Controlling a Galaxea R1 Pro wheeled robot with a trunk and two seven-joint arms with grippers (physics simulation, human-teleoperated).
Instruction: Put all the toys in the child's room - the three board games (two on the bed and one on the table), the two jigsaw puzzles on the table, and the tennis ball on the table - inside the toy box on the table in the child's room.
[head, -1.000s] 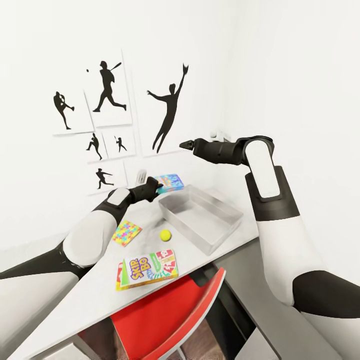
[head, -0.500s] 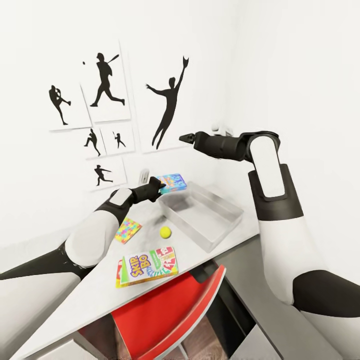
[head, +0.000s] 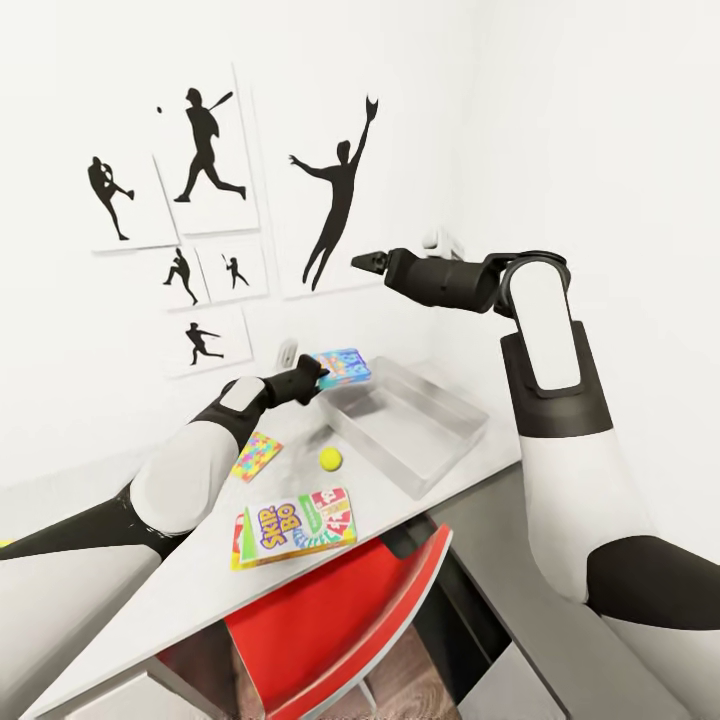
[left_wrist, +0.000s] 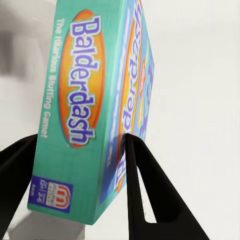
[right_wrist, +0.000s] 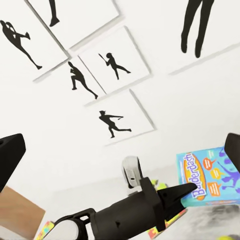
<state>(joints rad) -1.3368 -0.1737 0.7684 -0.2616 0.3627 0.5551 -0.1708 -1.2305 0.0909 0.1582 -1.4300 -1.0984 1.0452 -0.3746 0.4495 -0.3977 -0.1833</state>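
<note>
Toy box (head: 425, 455) centre frame: empty | left tool (head: 318, 375) clamped on blue board game (head: 342, 365) at its rim | right tool (head: 362, 262) raised, spread wide | tennis ball (head: 330, 458) beside box.

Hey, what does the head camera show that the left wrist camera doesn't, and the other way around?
Head view alone: the toy box, tennis ball, Skip-Bo box, a jigsaw puzzle, the right gripper raised and open, and the wall pictures. Left wrist view alone: the "Balderdash" lettering and teal edge of the blue board game, read up close between the fingers. Both share that game clamped in the left gripper.
</note>
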